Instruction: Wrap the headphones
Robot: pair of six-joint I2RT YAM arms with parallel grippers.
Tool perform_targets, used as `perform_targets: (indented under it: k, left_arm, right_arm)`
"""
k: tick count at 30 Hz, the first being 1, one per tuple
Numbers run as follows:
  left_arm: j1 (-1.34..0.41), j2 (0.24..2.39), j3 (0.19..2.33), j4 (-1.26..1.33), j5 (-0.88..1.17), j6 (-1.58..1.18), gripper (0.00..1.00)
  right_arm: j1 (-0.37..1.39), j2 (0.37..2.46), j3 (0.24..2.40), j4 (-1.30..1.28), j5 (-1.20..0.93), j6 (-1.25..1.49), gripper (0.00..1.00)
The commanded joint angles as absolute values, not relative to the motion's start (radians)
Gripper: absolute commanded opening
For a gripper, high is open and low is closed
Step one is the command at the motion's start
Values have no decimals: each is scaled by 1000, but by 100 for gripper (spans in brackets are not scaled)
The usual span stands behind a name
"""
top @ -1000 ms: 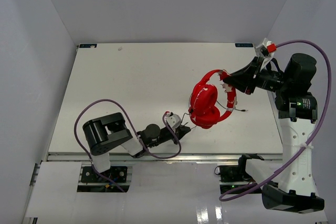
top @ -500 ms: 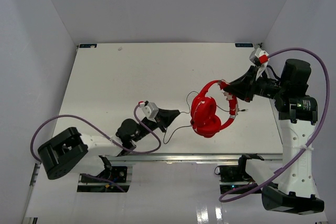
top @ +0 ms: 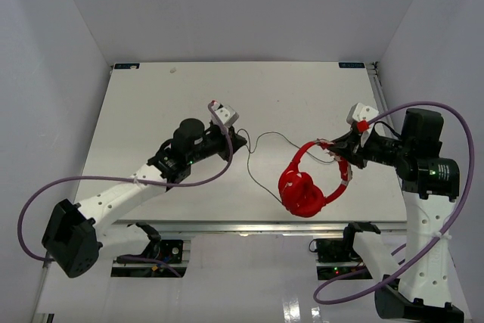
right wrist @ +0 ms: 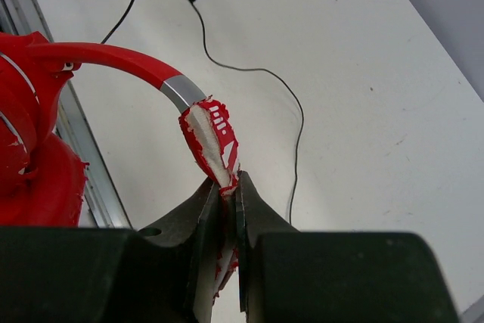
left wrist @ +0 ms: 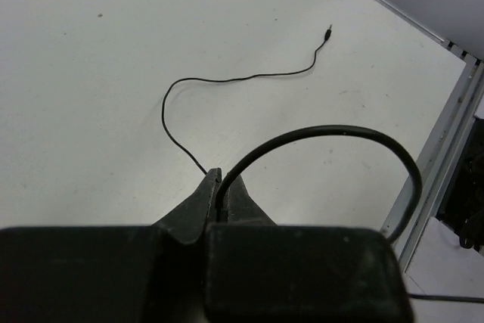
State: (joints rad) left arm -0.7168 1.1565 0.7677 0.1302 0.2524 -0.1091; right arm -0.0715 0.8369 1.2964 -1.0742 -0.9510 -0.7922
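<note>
I have my left pincer (left wrist: 219, 189) pinched on the cord (left wrist: 249, 76). My right pincer (right wrist: 229, 189) clamps the headband (right wrist: 113, 56) of the headphones (top: 302, 187), over the tabletop's (top: 151, 104) right side.

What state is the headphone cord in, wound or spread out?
Spread out: the cord runs loose across the table from the headphones to the left gripper.

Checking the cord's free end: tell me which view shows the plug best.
Left wrist: the plug shows plainly on the table, cord traceable to it. Top view shows only thin cord; right wrist shows cord, no plug discernible.
</note>
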Motion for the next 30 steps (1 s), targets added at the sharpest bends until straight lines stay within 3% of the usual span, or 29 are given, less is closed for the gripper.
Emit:
perform_targets:
  k: [1, 7, 18, 23, 30]
  left_arm:
    - [-701, 1265, 1038, -204, 208, -107, 0]
    - [-703, 1470, 1441, -534, 172, -215, 0]
    - [-755, 1719, 1905, -929, 223, -302, 0]
    - [-792, 1847, 2017, -1028, 188, -328, 0]
    - [-792, 1892, 2093, -1056, 171, -365, 0]
  right_arm:
    - [-69, 781, 1232, -1064, -877, -855, 8]
    - [-68, 732, 1109, -872, -712, -744, 8]
    - [25, 773, 1021, -628, -449, -580, 8]
    - [256, 811, 1020, -565, -271, -466, 8]
    - [265, 872, 976, -464, -142, -356, 8]
